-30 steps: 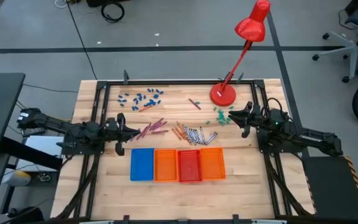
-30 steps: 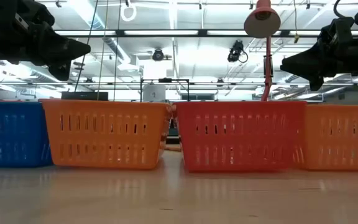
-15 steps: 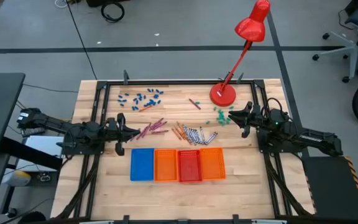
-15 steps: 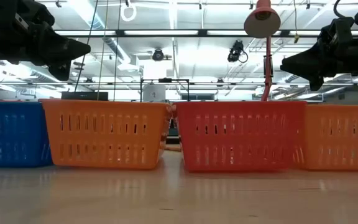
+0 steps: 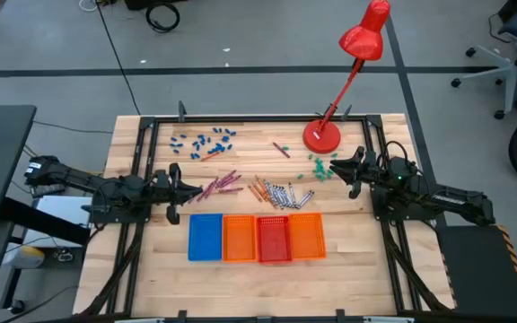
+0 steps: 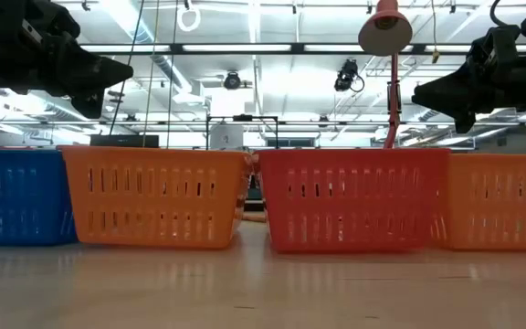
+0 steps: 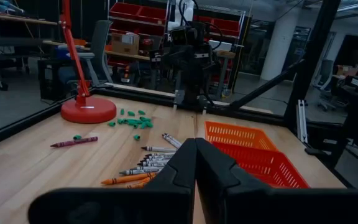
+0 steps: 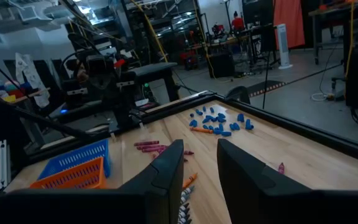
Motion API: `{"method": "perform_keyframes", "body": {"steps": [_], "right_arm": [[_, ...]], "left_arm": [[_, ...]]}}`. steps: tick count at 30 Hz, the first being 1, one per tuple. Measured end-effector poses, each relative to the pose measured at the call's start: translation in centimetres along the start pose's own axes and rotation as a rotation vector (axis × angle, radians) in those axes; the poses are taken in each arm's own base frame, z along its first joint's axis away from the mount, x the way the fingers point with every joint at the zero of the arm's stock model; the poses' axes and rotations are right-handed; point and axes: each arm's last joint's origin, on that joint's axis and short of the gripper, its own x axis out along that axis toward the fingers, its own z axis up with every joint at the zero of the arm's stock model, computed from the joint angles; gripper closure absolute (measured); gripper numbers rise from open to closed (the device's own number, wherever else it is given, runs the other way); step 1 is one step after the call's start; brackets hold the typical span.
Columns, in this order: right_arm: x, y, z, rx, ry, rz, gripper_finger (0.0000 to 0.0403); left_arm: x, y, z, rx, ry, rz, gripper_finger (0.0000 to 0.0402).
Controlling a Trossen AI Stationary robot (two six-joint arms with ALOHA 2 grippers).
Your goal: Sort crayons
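The crayons (image 5: 257,189) lie loose on the counter (image 5: 151,269) just behind the four baskets (image 5: 257,237), ready for sorting. The left claw (image 5: 197,189), pinched tight and empty, waits beside the baskets; the right claw (image 5: 332,167), partly wide, holds nothing.

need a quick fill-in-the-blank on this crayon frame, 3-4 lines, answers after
1. In the row of four baskets, the blue basket sits at the end nearest the ____ arm.
2. The red basket stands between two ____ baskets.
3. The left tool has its fingers ____.
4. The green bits lie beside the round base of the red ____.

Missing words: left; orange; shut; lamp
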Motion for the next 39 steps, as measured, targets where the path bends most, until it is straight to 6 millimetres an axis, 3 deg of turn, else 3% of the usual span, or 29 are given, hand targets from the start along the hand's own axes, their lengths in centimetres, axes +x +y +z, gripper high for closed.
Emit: {"method": "perform_keyframes", "body": {"steps": [32, 39], "right_arm": [[0.0, 0.0, 0.0, -0.001, 0.0, 0.0, 0.03], [-0.1, -0.3, 0.7, -0.166, -0.091, -0.143, 0.03]], "left_arm": [[0.0, 0.0, 0.0, 0.0, 0.0, 0.0, 0.0388], [-0.1, -0.2, 1.3, -0.084, -0.126, -0.021, 0.0388]]}}
